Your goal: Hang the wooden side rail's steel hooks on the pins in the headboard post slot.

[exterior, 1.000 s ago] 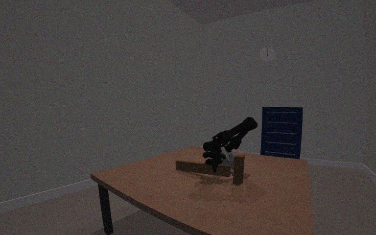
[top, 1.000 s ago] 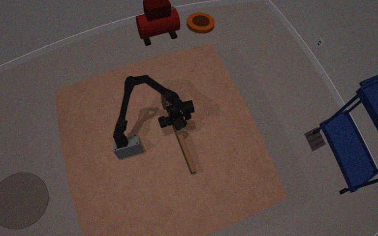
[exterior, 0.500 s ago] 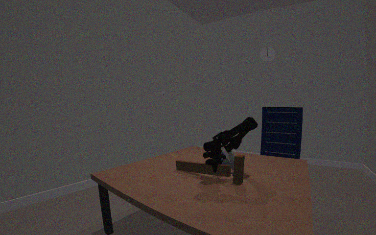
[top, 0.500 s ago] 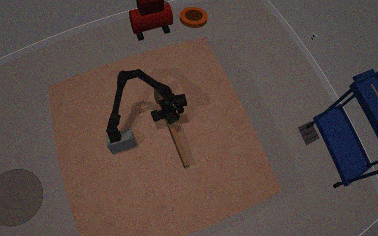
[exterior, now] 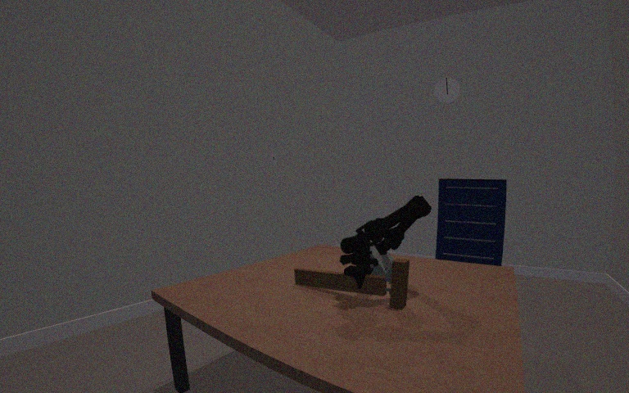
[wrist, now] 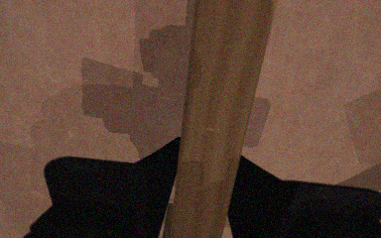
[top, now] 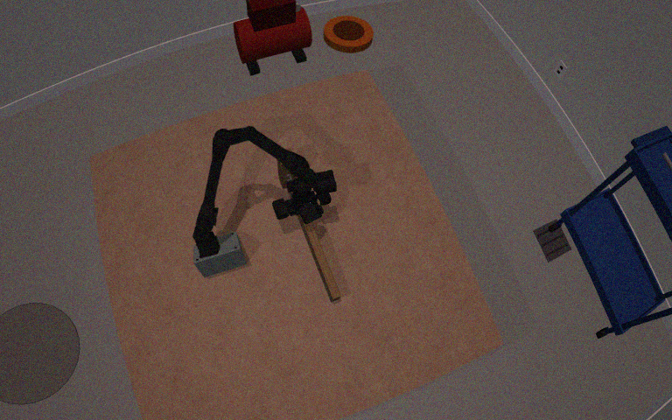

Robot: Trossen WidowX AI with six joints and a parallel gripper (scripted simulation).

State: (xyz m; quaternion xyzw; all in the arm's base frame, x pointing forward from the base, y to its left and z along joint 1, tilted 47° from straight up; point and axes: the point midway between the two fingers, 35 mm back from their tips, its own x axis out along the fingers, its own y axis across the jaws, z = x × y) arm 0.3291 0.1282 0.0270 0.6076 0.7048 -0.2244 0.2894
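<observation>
"Where's the rail (top: 322,260) (exterior: 319,280) (wrist: 218,99) from the hand (top: 304,210) (exterior: 359,282) (wrist: 198,144)?"

"Right in it. The fingers are closed on the rail's two sides, nearer the post end than the far one."

"And its long axis?"

"From above, it runs out from under the hand to between five and six o'clock, over the bench (top: 198,346) (exterior: 278,333). The post (top: 283,173) (exterior: 399,285) is the other way, around eleven, partly hidden by the arm."

"So the hooked end faces the post?"

"It does. In the exterior view the post stands upright at three o'clock from the hand, with the rail's end just beside it. There's a pale bit of metal at the gap, but I can't tell whether either hook is on its pin."

"Then what does the next move turn on?"

"That eleven o'clock line, I'd say. If the hooks aren't seated, keep the rail pointed along it, ease them over the pins and lower. A twist could catch just one. I'd open the hand only once both sit."
</observation>
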